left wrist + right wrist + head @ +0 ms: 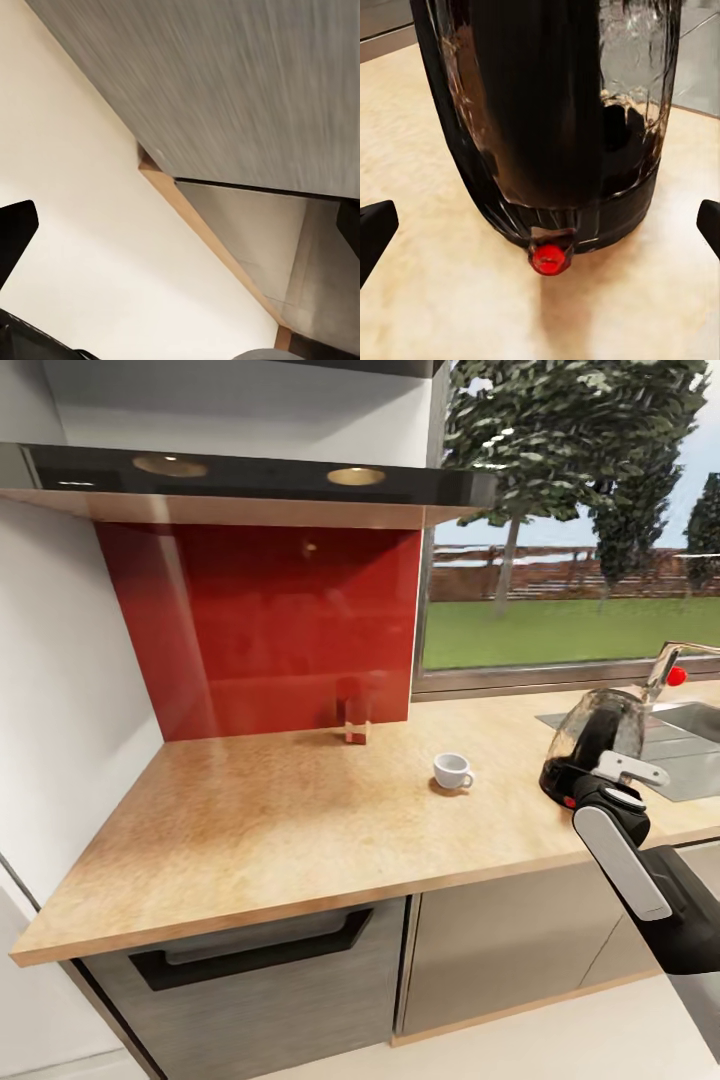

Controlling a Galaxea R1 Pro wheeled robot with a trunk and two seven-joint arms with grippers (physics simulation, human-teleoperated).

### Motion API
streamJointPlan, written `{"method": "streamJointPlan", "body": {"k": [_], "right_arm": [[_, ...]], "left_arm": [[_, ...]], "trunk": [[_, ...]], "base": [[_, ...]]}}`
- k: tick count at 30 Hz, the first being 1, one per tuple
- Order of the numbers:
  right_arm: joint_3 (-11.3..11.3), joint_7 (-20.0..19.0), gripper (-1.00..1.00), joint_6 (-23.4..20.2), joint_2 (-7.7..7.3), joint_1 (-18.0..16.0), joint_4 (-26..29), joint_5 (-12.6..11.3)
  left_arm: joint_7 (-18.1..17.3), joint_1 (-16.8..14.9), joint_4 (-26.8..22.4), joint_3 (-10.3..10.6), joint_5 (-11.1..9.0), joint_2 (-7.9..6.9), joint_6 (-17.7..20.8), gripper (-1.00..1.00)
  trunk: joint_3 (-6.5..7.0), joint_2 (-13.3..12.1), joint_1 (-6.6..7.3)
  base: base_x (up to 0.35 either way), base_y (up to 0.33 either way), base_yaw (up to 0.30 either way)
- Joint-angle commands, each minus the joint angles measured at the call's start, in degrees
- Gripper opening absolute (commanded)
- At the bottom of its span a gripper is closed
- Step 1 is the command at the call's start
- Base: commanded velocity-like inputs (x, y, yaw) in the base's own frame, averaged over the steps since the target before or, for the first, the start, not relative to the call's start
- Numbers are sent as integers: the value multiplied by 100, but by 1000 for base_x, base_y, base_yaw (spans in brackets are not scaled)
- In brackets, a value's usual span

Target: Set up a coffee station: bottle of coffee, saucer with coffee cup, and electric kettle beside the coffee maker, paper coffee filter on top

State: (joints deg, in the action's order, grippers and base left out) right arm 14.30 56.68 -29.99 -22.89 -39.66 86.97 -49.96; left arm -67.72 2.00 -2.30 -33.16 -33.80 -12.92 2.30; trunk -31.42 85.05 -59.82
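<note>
Your right gripper is spread wide just in front of the kettle, its fingertips well apart and touching nothing. The kettle stands upright on the countertop beside the sink, red switch facing you. The cup sits to its left. Your left gripper looks open, near the cabinet front, though little of it shows.

A home kitchen: wooden surface, range hood over a red backsplash, sink with faucet, garden window.
</note>
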Motion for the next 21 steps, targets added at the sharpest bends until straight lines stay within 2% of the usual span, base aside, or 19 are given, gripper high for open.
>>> {"method": "streamJointPlan", "body": {"k": [1, 7, 21], "right_arm": [[12, 48, 100, -33, -6, -7, 6, -31], [12, 50, 100, -33, -5, -7, 4, -32], [12, 88, 100, -33, -9, -7, 4, -24]], "left_arm": [[-14, 2, -8, 48, -57, 0, 25, 100], [-13, 2, -7, 46, -57, 0, 25, 100], [-13, 2, -8, 47, -57, 0, 25, 100]], "trunk": [[-5, 3, 0], [-5, 3, 0], [-5, 3, 0]], "base": [[34, -4, 0], [123, -2, 0], [8, -60, 0]]}}
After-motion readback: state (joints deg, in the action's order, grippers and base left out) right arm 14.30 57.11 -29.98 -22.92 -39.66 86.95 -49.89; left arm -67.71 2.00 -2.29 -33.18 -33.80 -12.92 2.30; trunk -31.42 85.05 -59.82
